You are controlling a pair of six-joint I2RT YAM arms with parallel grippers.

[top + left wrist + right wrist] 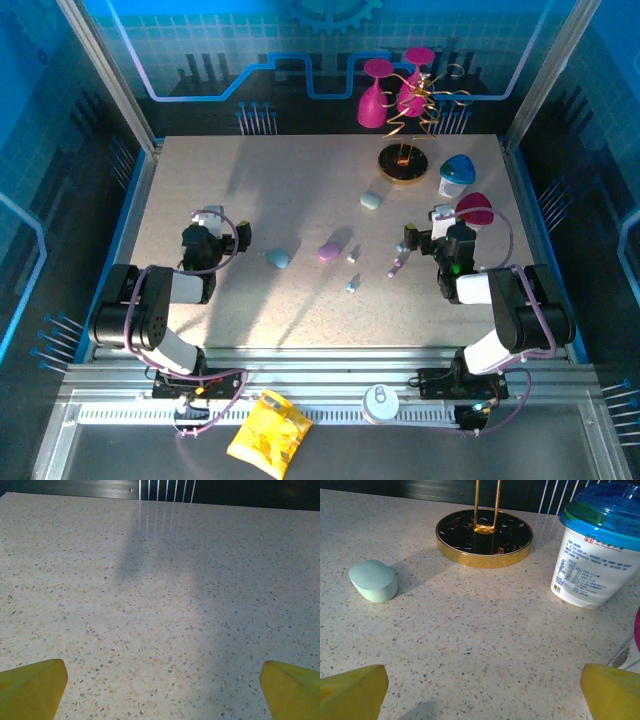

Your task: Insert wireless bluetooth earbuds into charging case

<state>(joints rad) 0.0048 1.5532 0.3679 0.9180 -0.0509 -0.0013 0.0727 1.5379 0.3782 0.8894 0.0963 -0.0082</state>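
Note:
Three pebble-shaped charging cases lie on the speckled table: a blue one (277, 258), a purple one (330, 250) and a pale mint one (371, 200) (372, 580). Tiny earbuds are scattered right of the purple case: one (353, 254) beside it, a pale blue one (352, 285) nearer me, a purple one (397, 266) and a whitish one (402, 247). My left gripper (207, 218) (162, 690) stands open over bare table, left of the blue case. Open too, my right gripper (441, 218) (482, 690) sits right of the earbuds, holding nothing.
A gold-rimmed black stand (402, 163) (484, 536) carrying pink glasses (395, 90) is at the back. A blue-lidded white cup (457, 175) (600, 550) and a pink object (474, 208) stand by the right gripper. A yellow packet (268, 432) lies off the table front.

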